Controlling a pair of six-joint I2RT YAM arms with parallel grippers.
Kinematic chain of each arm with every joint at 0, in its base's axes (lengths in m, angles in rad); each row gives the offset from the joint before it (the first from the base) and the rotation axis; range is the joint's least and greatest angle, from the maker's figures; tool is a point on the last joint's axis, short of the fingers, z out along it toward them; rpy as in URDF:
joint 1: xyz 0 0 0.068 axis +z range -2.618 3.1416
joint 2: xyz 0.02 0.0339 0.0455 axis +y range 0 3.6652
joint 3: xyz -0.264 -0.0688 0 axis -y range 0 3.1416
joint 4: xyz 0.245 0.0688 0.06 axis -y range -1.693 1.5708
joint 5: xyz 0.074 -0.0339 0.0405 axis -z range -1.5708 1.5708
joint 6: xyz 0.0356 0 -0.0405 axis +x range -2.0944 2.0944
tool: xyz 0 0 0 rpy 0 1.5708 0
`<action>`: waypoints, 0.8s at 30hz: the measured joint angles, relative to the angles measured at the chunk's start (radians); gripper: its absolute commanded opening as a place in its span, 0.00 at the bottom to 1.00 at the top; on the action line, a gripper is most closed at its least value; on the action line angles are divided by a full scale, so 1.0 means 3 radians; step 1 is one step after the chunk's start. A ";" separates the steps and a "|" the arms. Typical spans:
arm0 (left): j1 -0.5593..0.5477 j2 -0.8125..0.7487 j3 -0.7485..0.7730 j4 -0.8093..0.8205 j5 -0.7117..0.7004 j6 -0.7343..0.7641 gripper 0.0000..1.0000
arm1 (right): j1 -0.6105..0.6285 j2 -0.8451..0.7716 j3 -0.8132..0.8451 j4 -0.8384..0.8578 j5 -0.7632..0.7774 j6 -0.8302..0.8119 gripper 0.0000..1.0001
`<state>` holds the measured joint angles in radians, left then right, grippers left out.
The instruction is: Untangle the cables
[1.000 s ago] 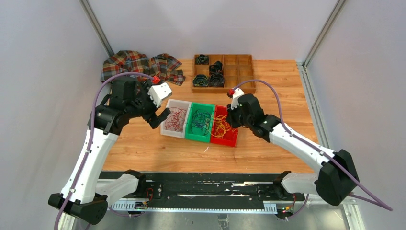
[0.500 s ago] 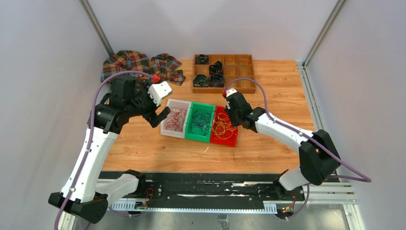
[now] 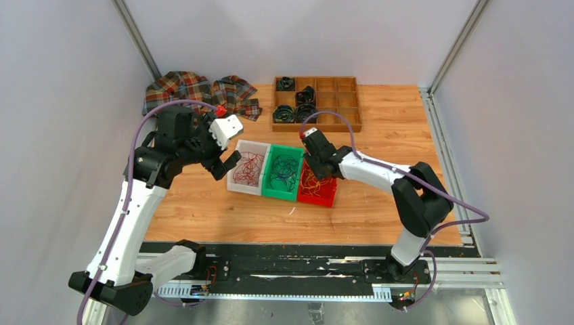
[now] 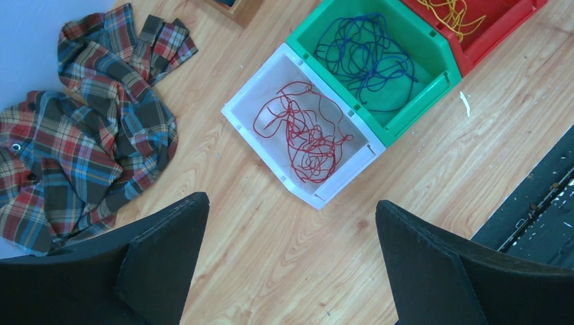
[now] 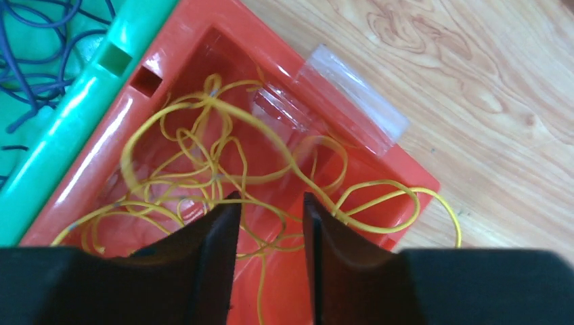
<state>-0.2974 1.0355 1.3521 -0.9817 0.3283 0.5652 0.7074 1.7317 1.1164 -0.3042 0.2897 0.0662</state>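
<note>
Three bins stand side by side. The white bin [image 3: 238, 181] [image 4: 238, 112] holds red cables [image 4: 304, 135], the green bin [image 3: 269, 169] [image 4: 423, 84] dark blue cables [image 4: 365, 61], and the red bin [image 3: 325, 196] [image 5: 74, 196] yellow cables [image 3: 313, 183] [image 5: 372, 229]. My right gripper [image 3: 317, 169] [image 5: 271, 198] hangs low over the red bin, open by a narrow gap. Yellow strands run under that gap, and none is pinched. One yellow loop spills over the bin's corner onto the table. My left gripper [image 3: 227, 164] [image 4: 291, 200] is open wide above bare wood, left of the white bin.
A plaid shirt [image 3: 200, 91] [image 4: 88, 149] lies crumpled at the back left. Behind the bins a wooden compartment tray [image 3: 338, 101] holds black coiled bands. A small white scrap [image 3: 292, 210] [image 4: 464, 103] lies in front of the green bin. The black rail [image 3: 284, 267] lines the near edge.
My right arm has swung left, carrying its gripper from the red bin's right side to over the bin's back. Its jaws have parted from shut. The left arm has not moved.
</note>
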 measured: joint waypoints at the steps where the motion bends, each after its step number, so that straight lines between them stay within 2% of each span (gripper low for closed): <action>1: -0.0001 0.0003 0.0000 -0.0001 0.0000 -0.0001 0.98 | 0.0000 -0.0027 0.0000 -0.0025 -0.0001 -0.0011 0.55; 7: 0.0000 0.0029 0.0038 -0.0003 -0.0004 -0.0003 0.98 | 0.0001 -0.0600 0.0003 -0.0085 -0.0067 0.0004 0.62; 9: 0.0000 0.0037 0.0067 -0.0001 -0.0006 -0.0004 0.98 | 0.0010 -0.0833 0.0017 -0.0109 -0.0112 0.0014 0.70; 16: 0.0045 0.0039 0.0095 0.0025 -0.0070 -0.0071 0.98 | 0.0022 -0.1493 0.0037 -0.0175 -0.0290 0.0112 0.74; 21: 0.0420 0.0031 0.0001 0.0312 -0.0080 -0.0234 0.98 | 0.0022 -0.2090 -0.0168 -0.0201 -0.0226 0.0197 0.76; 24: 0.0748 0.0023 -0.0172 0.0558 -0.0025 -0.0347 0.98 | 0.0022 -0.2584 -0.0432 -0.0207 0.0028 0.0275 0.76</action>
<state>-0.0731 1.0424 1.3006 -0.8143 0.3206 0.4610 0.7139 0.9565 0.9867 -0.3664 0.2981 0.1486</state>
